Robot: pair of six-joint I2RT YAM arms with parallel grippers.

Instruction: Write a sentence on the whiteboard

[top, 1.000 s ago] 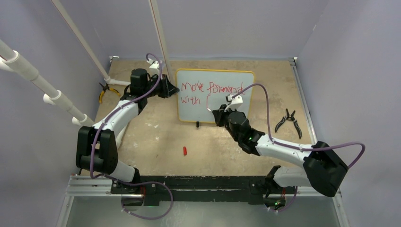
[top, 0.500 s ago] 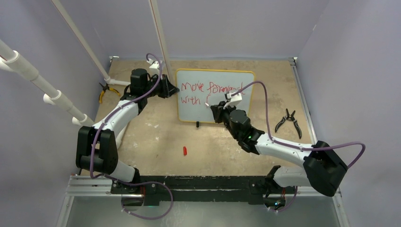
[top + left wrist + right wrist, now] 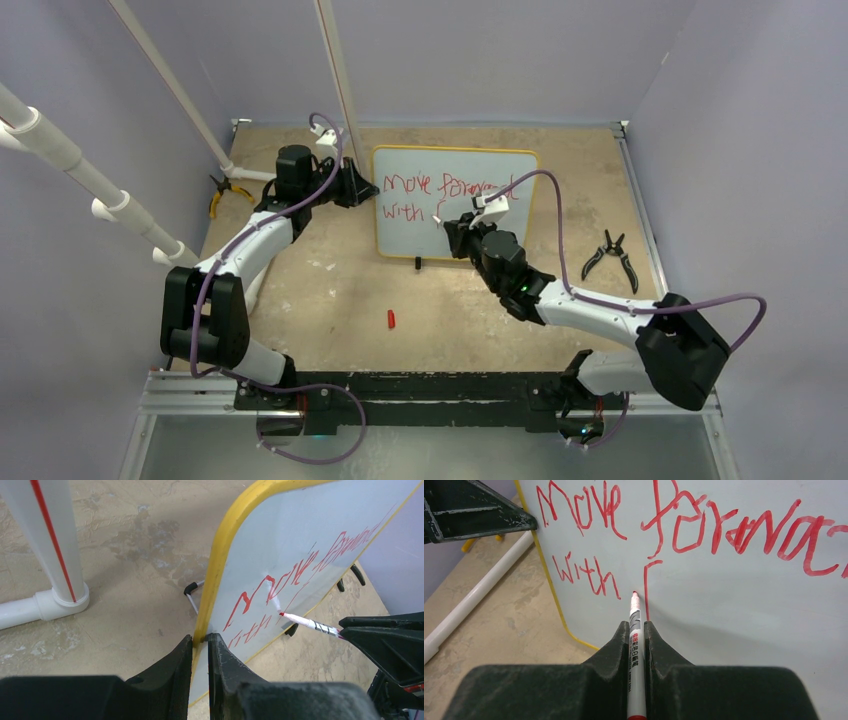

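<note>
My left end effector (image 3: pixel 200 641) pinches the yellow left edge of the whiteboard (image 3: pixel 410 232), which stands upright at the far middle of the counter (image 3: pixel 330 290). My right end effector (image 3: pixel 637 629) pinches the marker (image 3: pixel 634 607). The marker's tip meets the board just right of "With" in the sentence (image 3: pixel 684 530). Just to the right stands a red stroke hooked at its top; beyond it and below, the board is bare.

Looks smooth and faintly glossy across the whiteboard (image 3: pixel 734 610); slight sheen on the yellow plastic frame (image 3: pixel 226 540). Flat, streaky red ink in the sentence (image 3: pixel 684 525). Rough, mottled, stained beige on the table (image 3: pixel 125 555), like worn board. Matt black plastic, scuffed at the edges, on the fingers (image 3: pixel 165 680) of the left gripper (image 3: pixel 200 641) and on the right gripper (image 3: pixel 636 624). Smooth white plastic with a printed label on the marker (image 3: pixel 636 650). Glossy white plastic on the pipe (image 3: pixel 52 540).
</note>
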